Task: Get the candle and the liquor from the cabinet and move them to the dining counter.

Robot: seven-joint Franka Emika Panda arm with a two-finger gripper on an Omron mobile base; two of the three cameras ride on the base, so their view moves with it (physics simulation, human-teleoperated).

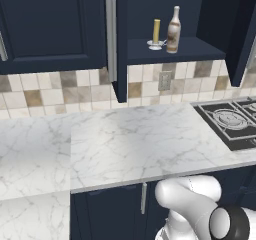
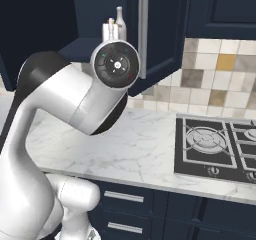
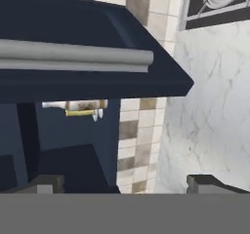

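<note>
The navy wall cabinet (image 1: 165, 49) stands open, with the candle (image 1: 156, 33) and the liquor (image 1: 173, 30) side by side on its shelf, the bottle to the right. From the right base view, the candle (image 2: 110, 30) and the liquor (image 2: 120, 24) peek above my arm's wrist joint. The hand view is rolled, so the liquor (image 3: 78, 104) and the candle (image 3: 82, 113) lie sideways past the open door's edge, well ahead of my gripper (image 3: 124, 183). It is open with nothing between the fingertips (image 3: 46, 183). The dining counter is out of view.
The open cabinet door (image 1: 119, 44) with its silver bar handle (image 1: 110, 39) juts out left of the shelf. Another door (image 2: 160, 34) hangs open beside my arm. A black gas hob (image 1: 230, 121) sits at the right of the marble worktop (image 1: 125, 144) below.
</note>
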